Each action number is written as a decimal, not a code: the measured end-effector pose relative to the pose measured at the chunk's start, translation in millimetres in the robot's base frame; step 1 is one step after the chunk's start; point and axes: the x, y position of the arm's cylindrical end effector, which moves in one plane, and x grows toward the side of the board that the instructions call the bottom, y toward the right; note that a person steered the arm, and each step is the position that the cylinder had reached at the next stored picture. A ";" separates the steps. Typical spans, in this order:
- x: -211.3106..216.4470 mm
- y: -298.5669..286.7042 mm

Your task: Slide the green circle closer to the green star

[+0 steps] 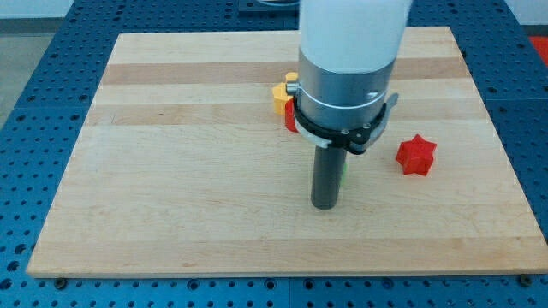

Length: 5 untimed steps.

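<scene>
My tip (pixel 324 205) rests on the wooden board (pixel 188 171) just right of the middle. A thin sliver of a green block (pixel 343 174) shows at the right side of the rod, mostly hidden behind it; its shape cannot be made out. No other green block is visible; the arm's white and grey body covers the board area above the rod.
A red star (pixel 416 155) lies to the right of the rod. A yellow block (pixel 282 92) and a red block (pixel 291 118) sit close together at the arm's left edge, partly hidden. The board lies on a blue perforated table (pixel 34 103).
</scene>
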 end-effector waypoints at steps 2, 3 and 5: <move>-28.5 0.0; -36.0 0.0; -6.8 3.0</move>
